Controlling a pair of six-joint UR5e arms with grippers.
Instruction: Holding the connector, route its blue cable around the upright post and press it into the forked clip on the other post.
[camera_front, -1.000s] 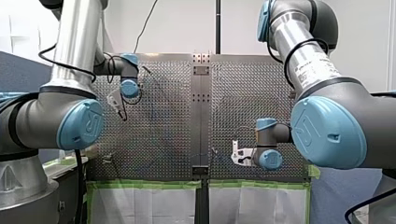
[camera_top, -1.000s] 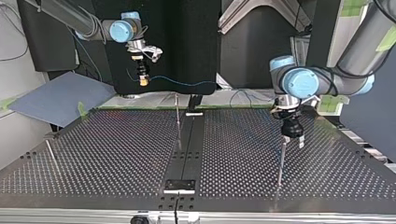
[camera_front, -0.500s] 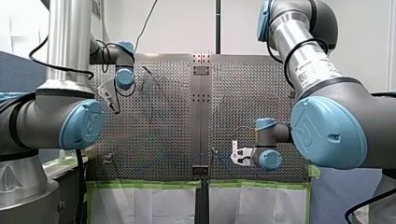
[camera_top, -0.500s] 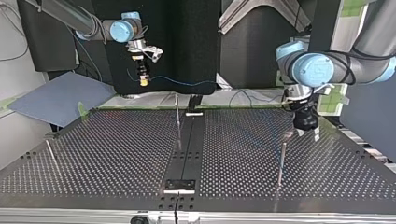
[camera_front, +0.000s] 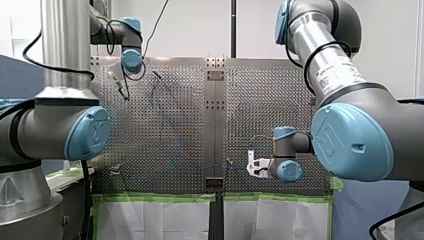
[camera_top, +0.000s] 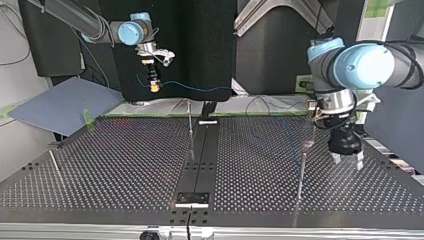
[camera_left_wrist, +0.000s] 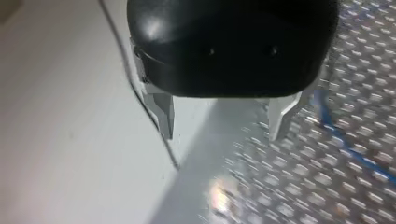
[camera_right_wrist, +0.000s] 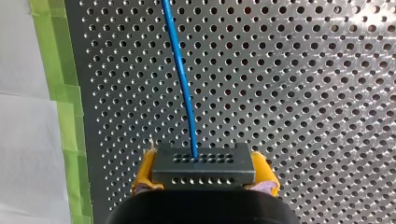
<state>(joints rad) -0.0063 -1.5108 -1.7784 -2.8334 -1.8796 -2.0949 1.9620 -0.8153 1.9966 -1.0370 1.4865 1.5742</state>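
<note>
While my right pincer (camera_right_wrist: 204, 173) pinches the connector (camera_right_wrist: 203, 162) above the desk (camera_right_wrist: 303, 93), presumably to keep its blue cable (camera_right_wrist: 180, 70) free for routing, my left pincer (camera_left_wrist: 219, 123) hangs spread and empty beside what seems the forked clip (camera_top: 308, 144).

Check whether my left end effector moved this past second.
Yes: my black left end effector shifted toward the top view's right, away from the thin metal post.

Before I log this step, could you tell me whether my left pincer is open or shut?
Open: my left pincer shows its metal fingers apart, nothing between them.
</note>
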